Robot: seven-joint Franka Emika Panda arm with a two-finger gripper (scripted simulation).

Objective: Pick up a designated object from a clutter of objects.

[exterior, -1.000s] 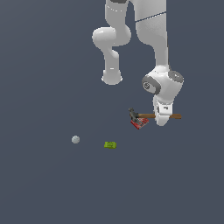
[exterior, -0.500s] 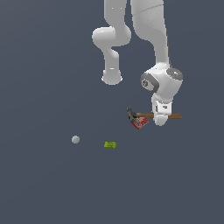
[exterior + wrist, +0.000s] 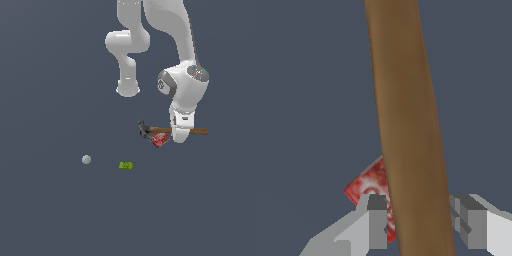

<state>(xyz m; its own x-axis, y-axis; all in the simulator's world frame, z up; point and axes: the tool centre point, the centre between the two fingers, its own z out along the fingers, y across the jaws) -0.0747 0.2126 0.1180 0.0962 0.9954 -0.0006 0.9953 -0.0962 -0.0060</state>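
Panda arm (image 3: 187, 92) raising the hammer (image 3: 170, 131), whose handle passes between the fingers of the gripper (image 3: 421, 220) — closed on the handle, gripping it. Lift step; further lifting likely follows. The red box (image 3: 160, 139) lies just beside the handle; green block (image 3: 126, 165) and grey ball (image 3: 86, 159) lie well apart — open floor all round.

Brown hammer handle (image 3: 406, 125) between claw (image 3: 418, 222) fingers, over red box (image 3: 370, 187).
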